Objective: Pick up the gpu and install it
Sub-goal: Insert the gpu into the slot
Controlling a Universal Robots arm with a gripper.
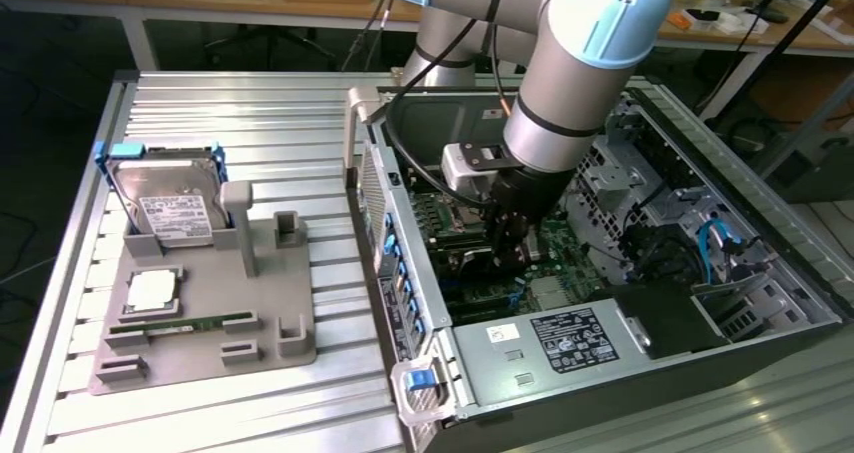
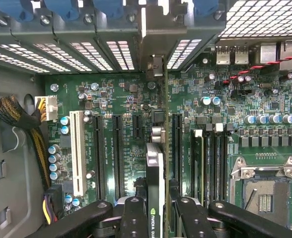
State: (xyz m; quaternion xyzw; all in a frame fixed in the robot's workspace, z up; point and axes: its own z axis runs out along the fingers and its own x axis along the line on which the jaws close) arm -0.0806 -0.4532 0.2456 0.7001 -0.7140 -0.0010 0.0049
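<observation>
Starting at the exterior view's left, the grey parts stand (image 1: 200, 323) holds a silver hard drive (image 1: 174, 208) upright in its blue-tabbed cradle, a processor (image 1: 154, 291) lying flat, and a slim green memory stick (image 1: 180, 325) in its groove. To the right, the arm reaches down into the open computer case (image 1: 400, 303), with the gripper (image 1: 511, 258) low over the motherboard (image 1: 567, 263).

In the wrist view, the gripper (image 2: 156, 208) is closed narrowly on the gpu (image 2: 155, 168), which is seen edge-on between the two black fingers (image 2: 133, 218), its printed edge label facing the camera. The card runs toward the rear bracket openings (image 2: 151, 54), in line with its expansion slot (image 2: 177, 148).

My judgement is that the risk is sideways misalignment: if the card edge comes down beside the slot, it could press on board components or twist in the grip. The metal end bracket could also catch on the case's rear frame.
</observation>
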